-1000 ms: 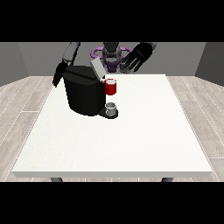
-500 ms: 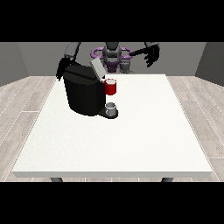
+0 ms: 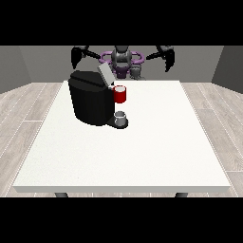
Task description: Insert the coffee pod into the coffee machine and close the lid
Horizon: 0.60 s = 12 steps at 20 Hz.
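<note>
With both hands raised behind the coffee machine [image 3: 92,99], finger state indiscernible, its lid [image 3: 105,75] stands open, so closing seemingly comes next.

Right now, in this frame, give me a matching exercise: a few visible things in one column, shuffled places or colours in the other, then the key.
Things
1. coffee machine
2. red thing at the machine
3. robot hand at the view's right
4. table

Descriptions
A. raised, beyond the far edge
B. white, large
C. black, at the table's left rear
D. on the machine's front, above a grey thing

Pairs: 1-C, 2-D, 3-A, 4-B
</note>
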Tool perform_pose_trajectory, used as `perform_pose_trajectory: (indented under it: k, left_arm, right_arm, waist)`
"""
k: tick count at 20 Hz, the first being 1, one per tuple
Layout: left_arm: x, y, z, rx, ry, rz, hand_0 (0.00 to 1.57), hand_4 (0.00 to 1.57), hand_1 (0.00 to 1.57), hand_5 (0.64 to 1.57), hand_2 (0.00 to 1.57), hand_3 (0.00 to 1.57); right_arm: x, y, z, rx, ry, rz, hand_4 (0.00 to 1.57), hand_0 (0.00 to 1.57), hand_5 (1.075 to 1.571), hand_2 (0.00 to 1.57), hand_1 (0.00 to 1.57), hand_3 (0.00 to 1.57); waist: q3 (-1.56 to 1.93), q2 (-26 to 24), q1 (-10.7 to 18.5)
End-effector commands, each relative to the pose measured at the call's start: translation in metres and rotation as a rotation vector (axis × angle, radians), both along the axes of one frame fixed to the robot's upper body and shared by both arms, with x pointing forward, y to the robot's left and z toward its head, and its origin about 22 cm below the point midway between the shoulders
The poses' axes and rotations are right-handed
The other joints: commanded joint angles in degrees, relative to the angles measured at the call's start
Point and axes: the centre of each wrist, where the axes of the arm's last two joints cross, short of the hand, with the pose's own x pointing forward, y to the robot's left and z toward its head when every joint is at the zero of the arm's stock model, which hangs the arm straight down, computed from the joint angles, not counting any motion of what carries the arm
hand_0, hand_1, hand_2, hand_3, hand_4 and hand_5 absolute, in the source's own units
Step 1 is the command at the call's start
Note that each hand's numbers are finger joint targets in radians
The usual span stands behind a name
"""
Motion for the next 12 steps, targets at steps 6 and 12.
perform_pose_trajectory:
  k: [6,12]
  left_arm:
    - [-0.013,-0.009,-0.002,-0.043,0.035,0.044,0.0,0.38,0.0,1.571,0.0,0.0]
    - [-0.007,0.013,0.037,-0.062,-0.119,0.005,0.0,0.38,0.0,1.571,0.0,0.0]
  right_arm:
    - [0.028,0.022,0.05,-0.06,-0.109,0.205,0.25,0.0,1.571,0.0,0.0,0.0]
    - [0.058,0.0,0.081,-0.038,-0.191,0.1,0.0,0.0,1.571,0.0,0.0,0.0]
  waist:
    - [0.02,0.2,1.0]
    - [0.03,8.0,5.3]
